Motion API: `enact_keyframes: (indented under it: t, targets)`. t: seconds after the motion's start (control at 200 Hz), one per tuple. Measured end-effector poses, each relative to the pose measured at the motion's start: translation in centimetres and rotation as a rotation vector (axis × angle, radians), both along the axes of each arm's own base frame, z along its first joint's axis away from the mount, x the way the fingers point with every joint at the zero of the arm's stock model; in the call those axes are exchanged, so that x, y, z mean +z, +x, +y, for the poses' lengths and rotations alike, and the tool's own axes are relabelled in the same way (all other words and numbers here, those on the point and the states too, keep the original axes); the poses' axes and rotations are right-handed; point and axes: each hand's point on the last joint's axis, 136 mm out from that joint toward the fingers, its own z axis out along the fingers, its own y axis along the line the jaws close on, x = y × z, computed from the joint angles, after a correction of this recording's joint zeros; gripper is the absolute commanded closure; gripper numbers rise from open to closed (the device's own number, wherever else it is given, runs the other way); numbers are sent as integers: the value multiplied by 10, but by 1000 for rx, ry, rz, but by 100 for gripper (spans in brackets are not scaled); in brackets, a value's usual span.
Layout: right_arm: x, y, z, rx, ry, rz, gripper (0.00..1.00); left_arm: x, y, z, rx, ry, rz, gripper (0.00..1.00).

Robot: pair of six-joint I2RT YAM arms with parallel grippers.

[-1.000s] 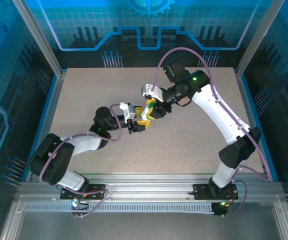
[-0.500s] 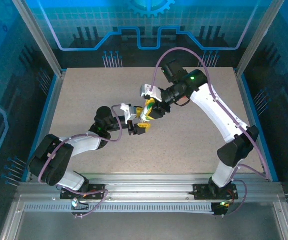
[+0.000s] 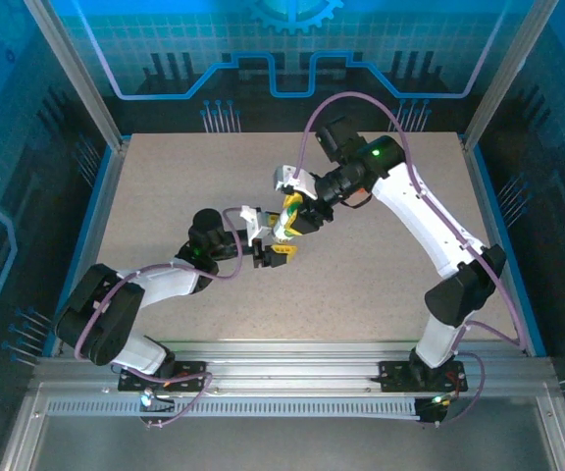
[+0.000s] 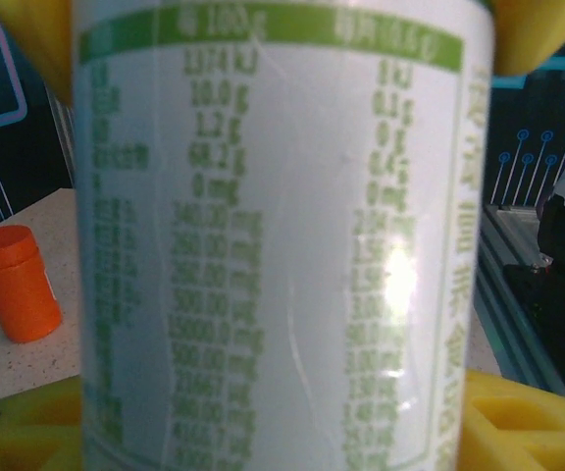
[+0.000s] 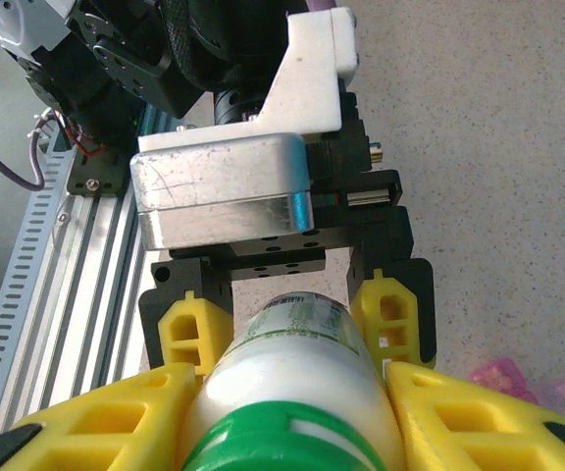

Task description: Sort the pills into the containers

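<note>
Gripping white bottle (image 4: 282,245), left gripper (image 3: 279,247) still open and right gripper (image 3: 295,217) clenched, speckled beige table (image 3: 361,285), blue-walled enclosure (image 3: 381,49).

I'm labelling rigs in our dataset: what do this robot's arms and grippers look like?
The left arm and right arm have white shells, black joints and looping lilac cables; a green light glows on the right. The left gripper and right gripper are black with chunky yellow fingers.
</note>
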Motion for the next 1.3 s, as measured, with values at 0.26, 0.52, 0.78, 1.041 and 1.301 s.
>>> enact_keyframes:
  t: [0.26,0.52,0.78,1.041,1.301]
  targets:
    - [-1,-2,0,0,-5,14,65,-2,-1,-1,3,14,9,63]
    - [-1,-1,0,-1,-1,10,46,-1,0,0,15,21,-3,84]
    - [11,14,-20,-88,67,-54,29,2,10,1,90,17,-30,100]
    - [51,35,-58,-344,244,-162,33,2,31,12,243,-6,-65,100]
    - [58,72,-75,-828,429,-28,41,-11,65,23,451,-16,-46,100]
